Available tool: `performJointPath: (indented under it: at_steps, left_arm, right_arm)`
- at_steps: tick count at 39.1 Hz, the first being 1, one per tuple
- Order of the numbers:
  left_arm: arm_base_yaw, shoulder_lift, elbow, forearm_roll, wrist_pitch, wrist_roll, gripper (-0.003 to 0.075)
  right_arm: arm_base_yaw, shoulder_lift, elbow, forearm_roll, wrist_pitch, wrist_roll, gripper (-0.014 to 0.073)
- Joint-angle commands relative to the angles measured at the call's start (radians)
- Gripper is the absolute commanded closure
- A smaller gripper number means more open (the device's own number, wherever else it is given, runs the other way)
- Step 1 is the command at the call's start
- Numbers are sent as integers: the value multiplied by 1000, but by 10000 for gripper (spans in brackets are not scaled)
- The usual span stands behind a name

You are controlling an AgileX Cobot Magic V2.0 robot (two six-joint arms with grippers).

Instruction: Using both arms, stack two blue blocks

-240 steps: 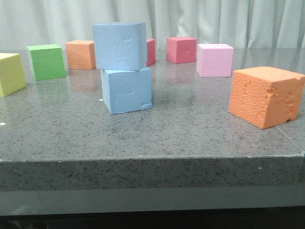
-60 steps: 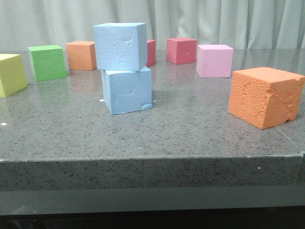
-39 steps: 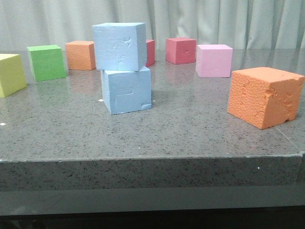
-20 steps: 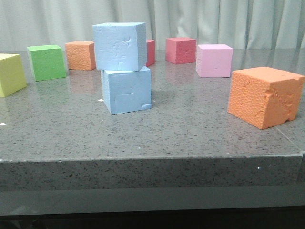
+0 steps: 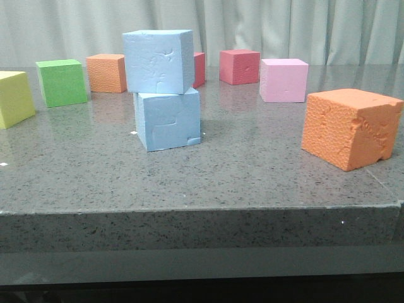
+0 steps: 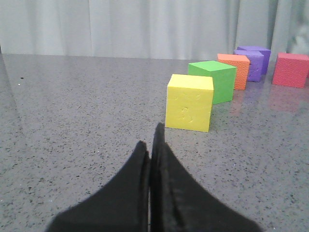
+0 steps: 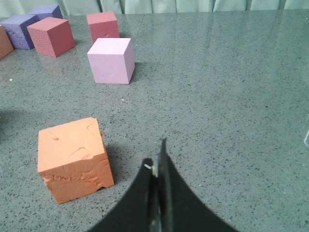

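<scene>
Blue blocks were stacked on the grey stone table point(image 5: 252, 183): I saw the upper blue block point(image 5: 158, 60) resting on the lower blue block point(image 5: 167, 120), turned slightly relative to it and overhanging a little to the left. Neither gripper touched the stack, and none appeared in the front view.

Around the stack I noted a large orange cube point(image 5: 350, 128) to the right near the front edge, a pink cube point(image 5: 284, 79) and a red cube point(image 5: 240, 66) farther back, a second red cube partly hidden behind the stack, a small orange cube point(image 5: 106, 72), a green cube point(image 5: 61, 82) and a yellow cube point(image 5: 16, 98) at the left edge.

In the left wrist view, I observed the left gripper point(image 6: 150, 145) with its jaws pressed together and holding nothing, just short of the yellow cube. Two purple cubes point(image 6: 252, 59) stood at the far end of that row.

In the right wrist view, I observed the right gripper point(image 7: 158, 159) likewise closed on nothing, beside the large orange cube.
</scene>
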Motion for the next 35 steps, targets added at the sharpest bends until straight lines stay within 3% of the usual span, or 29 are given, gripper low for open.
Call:
performJointPath:
  at_steps: [1, 9, 17, 25, 35]
  left_arm:
    - [0, -16, 4, -11, -87, 1, 741]
    - [0, -16, 4, -11, -87, 1, 741]
    - [0, -16, 4, -11, -87, 1, 741]
    - [0, -16, 4, -11, -87, 1, 741]
    - [0, -16, 4, -11, -85, 1, 741]
  right_arm:
    - [-15, 0, 2, -4, -120, -40, 661]
    - [-78, -91, 153, 95, -297, -255, 661]
    - [-135, -277, 296, 263, -281, -402, 661]
    - [-150, -422, 411, 307, -235, -411, 661]
    - [-150, -422, 423, 325, -206, -411, 661]
